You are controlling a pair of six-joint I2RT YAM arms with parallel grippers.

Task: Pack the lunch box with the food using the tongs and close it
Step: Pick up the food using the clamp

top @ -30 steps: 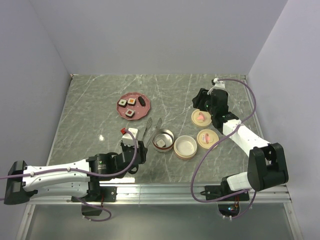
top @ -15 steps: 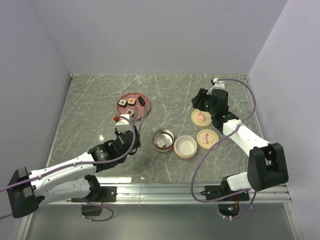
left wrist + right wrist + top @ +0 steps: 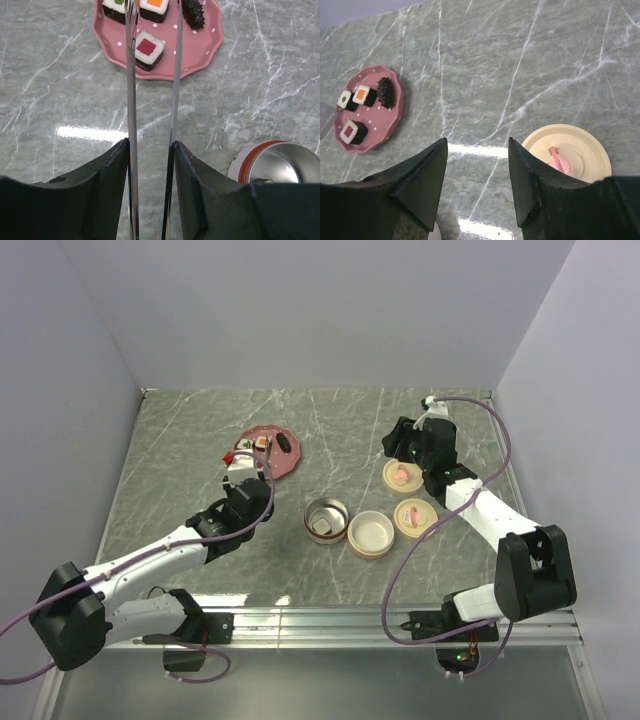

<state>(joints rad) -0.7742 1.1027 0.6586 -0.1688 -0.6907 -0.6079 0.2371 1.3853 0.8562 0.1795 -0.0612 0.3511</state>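
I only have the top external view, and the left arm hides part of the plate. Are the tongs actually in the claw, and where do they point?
Observer: Yes. The left wrist view shows the left claw clamped on the tongs, their two arms parted and reaching out over the pink plate.
Operator: Lined up on any piece?
Observer: The red-topped piece sits between the two arms in that view. The tips run past the frame's top edge, so their height is unclear.
Operator: And the right claw?
Observer: The right wrist view shows the right claw open and empty, near the cream lid.
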